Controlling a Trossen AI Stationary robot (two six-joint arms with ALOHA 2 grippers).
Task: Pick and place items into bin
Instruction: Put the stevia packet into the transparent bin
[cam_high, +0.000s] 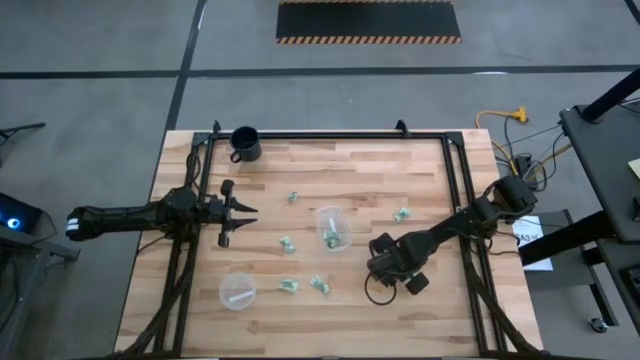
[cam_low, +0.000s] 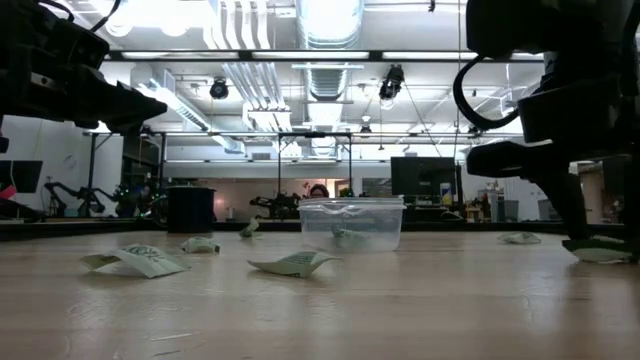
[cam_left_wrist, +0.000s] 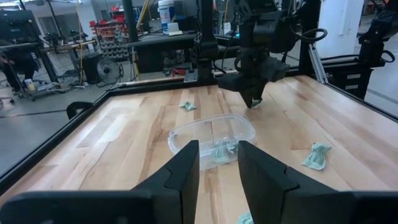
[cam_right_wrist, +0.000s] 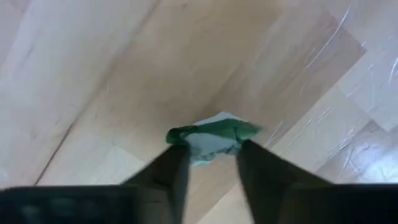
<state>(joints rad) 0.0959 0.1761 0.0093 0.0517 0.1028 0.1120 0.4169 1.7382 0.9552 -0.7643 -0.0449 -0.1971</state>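
The clear cup (cam_high: 332, 228) stands mid-table with a few pale-green wrapped pieces inside (cam_left_wrist: 219, 151). More pieces lie loose on the wood: (cam_high: 294, 198), (cam_high: 401, 214), (cam_high: 287, 244), (cam_high: 288, 286), (cam_high: 320, 284). My right gripper (cam_high: 385, 268) is to the right of the cup and a little nearer, pointing down, closing on one piece (cam_right_wrist: 211, 135). My left gripper (cam_high: 240, 212) hangs open above the table, left of the cup and aimed at it (cam_left_wrist: 217, 168). My right gripper is closing on a green and white wrapped piece (cam_right_wrist: 214, 132) between its two fingers (cam_right_wrist: 177, 163), which come from above and point down. The piece's ends stick out past both fingertips. In the low view the piece (cam_low: 600, 252) lies on the tabletop under the fingers.
A black mug (cam_high: 245, 143) stands by the far edge on the left. A flatter clear dish with a white strip (cam_high: 237, 291) sits near the front left. A black frame rail (cam_high: 340, 136) runs around the tabletop. The room beyond shows in the low view.
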